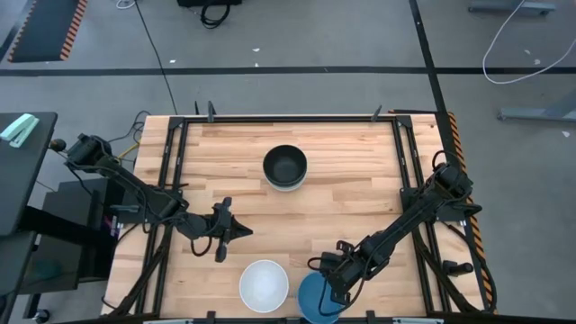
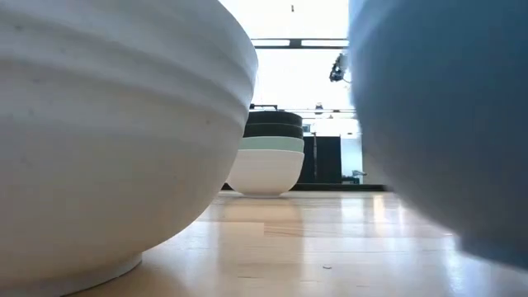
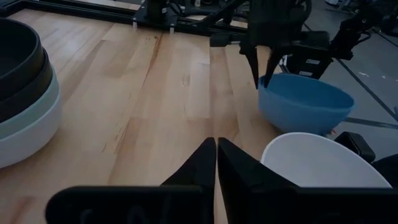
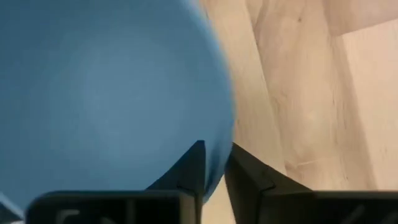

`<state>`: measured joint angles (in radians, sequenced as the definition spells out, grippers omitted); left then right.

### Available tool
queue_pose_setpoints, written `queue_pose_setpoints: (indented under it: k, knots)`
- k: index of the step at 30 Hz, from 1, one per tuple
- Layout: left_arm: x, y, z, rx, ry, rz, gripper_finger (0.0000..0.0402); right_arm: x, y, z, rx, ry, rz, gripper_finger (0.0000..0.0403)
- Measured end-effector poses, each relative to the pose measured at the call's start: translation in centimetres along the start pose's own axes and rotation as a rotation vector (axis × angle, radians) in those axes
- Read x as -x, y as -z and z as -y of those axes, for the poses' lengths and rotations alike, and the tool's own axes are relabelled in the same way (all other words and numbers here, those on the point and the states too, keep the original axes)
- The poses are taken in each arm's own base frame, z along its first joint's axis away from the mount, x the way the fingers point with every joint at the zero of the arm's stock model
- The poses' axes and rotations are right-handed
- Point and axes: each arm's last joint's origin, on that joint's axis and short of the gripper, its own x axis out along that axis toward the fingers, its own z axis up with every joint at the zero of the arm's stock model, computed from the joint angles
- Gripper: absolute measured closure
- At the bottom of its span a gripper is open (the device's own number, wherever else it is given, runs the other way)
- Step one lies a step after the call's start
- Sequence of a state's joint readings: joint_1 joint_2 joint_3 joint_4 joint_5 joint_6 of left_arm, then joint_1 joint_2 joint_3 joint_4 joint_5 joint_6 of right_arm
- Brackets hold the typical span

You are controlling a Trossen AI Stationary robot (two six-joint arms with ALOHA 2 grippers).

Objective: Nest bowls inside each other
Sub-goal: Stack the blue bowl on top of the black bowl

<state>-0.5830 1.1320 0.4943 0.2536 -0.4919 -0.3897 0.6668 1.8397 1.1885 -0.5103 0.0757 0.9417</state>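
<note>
At desk (image 1: 360, 193) left, left hand (image 1: 236, 231) idle, fingers pressed together, empty. Centre-back: stack of bowls (image 1: 285, 167). Front: white bowl (image 1: 264, 285), then blue bowl (image 1: 315, 297), rim pinched by right hand (image 1: 333, 290) (thin hold). Risk: bowl tilts or slips on lift, knocks white bowl.

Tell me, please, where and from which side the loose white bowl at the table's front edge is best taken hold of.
Probably the white bowl's thin rim, from straight above with one finger inside: it sits upright, mouth open. Take the rim portion facing the left end effector, away from the blue bowl.
</note>
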Motion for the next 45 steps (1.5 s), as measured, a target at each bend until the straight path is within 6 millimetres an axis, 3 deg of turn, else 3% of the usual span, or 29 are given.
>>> queue_pose_setpoints:
  k: [6,12,17,29,35,40,45]
  knots:
    - [0.0,0.0,0.0,-0.004,0.0,0.002,0.0384,0.0,-0.7,0.6,0.01,0.009,0.003,0.0392]
    - [0.0,0.0,0.0,-0.007,-0.002,0.003,0.0387,-0.1,-1.8,1.6,0.048,0.028,0.009,0.0381]
    - [0.0,0.0,0.0,-0.011,-0.005,0.004,0.0375,-0.1,-3.2,2.8,0.093,0.034,0.011,0.0395]
    - [0.0,-0.1,-0.1,-0.085,-0.013,0.007,0.0389,0.3,-7.5,7.8,0.16,0.058,-0.009,0.0395]
    - [0.0,-0.1,-0.1,-0.084,-0.012,0.009,0.0387,3.0,-8.1,9.9,0.171,0.135,-0.012,0.0396]
    - [0.0,-0.1,-0.1,-0.089,-0.014,0.012,0.0372,6.5,-8.7,10.9,0.181,0.139,0.066,0.0396]
    - [-0.2,-0.4,-0.5,-0.232,-0.046,0.03,0.0373,9.5,-9.8,13.5,0.107,0.154,0.126,0.0396]
